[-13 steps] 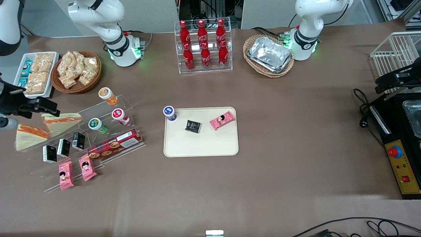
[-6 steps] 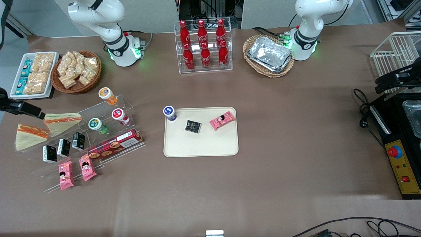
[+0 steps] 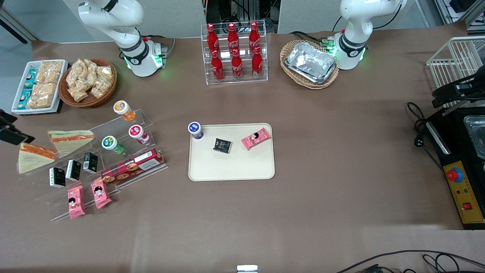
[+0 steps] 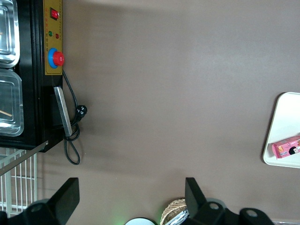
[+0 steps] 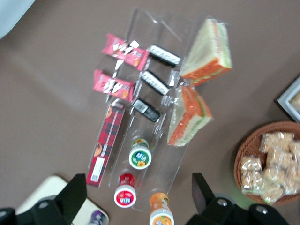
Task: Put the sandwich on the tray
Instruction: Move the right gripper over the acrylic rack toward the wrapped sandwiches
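fingers: spread wide, holding nothing
gripper: high over the clear display rack at the working arm's end of the surface, only just in the front view; not over the target
sandwich: on the rack's outermost end, orange-red filling edge facing away from the front camera; untouched
lookalike: second wedge just beside it, nearer the cups, greenish edge and thin orange stripe; don't grab it
tray: mid-surface, well apart from the rack; already holds a blue-lid cup, a black pack and a pink pack
step: approach, no grasp yet
how: centre over the outer wedge, close across the bread faces, light squeeze since the wrap looks slippery, lift straight up off the rack
drop: bare tray area nearer the front camera
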Controlling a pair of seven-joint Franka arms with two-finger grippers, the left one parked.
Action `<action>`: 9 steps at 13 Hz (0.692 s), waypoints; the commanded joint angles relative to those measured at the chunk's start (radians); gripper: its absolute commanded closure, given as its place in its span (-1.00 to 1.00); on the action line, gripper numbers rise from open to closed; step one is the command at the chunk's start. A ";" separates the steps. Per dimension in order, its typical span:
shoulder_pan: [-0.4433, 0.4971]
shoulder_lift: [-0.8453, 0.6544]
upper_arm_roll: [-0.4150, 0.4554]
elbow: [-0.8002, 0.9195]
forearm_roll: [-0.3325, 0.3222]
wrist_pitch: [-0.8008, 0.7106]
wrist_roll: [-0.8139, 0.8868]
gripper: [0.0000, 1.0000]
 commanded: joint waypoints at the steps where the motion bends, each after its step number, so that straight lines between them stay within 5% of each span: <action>1: -0.075 0.024 0.000 0.003 -0.003 0.009 0.149 -1.00; 9: -0.258 0.146 0.000 0.003 0.000 0.076 0.131 -1.00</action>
